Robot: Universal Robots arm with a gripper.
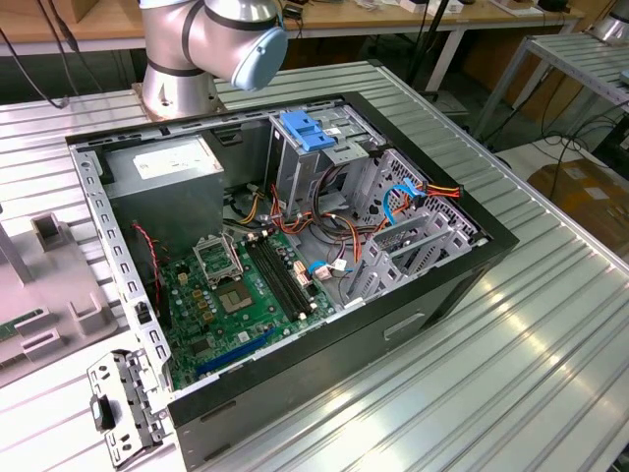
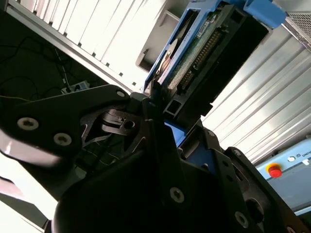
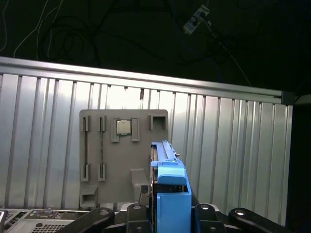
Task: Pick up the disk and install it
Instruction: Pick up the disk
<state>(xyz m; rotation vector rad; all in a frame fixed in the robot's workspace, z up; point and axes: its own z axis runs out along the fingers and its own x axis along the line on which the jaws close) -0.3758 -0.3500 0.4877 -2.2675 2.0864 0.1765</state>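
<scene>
My gripper clenches the disk over the grey fixture; pick looks done, install needs it squared to the drive cage.

A ribbed metal table spreads out beyond the gripper in the first wrist view. A flat grey fixture plate lies on it straight ahead of the fingertips, just past them. In the exterior view the table also bears an open black computer case, the arm's base close beside it, and a small metal bracket at one corner of the case.
</scene>
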